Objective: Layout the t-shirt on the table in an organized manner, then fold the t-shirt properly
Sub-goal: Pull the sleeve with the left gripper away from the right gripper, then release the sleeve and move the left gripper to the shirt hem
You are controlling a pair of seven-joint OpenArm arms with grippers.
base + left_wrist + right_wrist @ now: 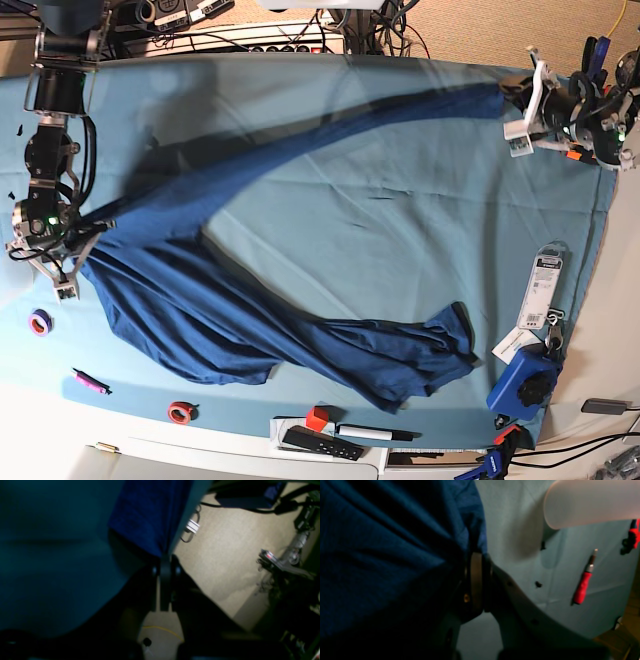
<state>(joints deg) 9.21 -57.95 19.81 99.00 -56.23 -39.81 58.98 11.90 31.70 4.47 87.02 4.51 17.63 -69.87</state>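
Fabric's bunched at 6 o'clock on the teal surface (400,210), where most of the t-shirt (300,340) lies. Right claw (70,240) at 9 pinches one edge, left claw (512,100) at 2 pinches another, hem stretched taut between.

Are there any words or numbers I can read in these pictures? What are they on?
No words or numbers can be read anywhere.
Package lying near the table's edge: print on it is too small to read.
White tag beside the blue object: too small to read.
T-shirt: no print showing.
Red-handled screwdriver: no lettering visible.
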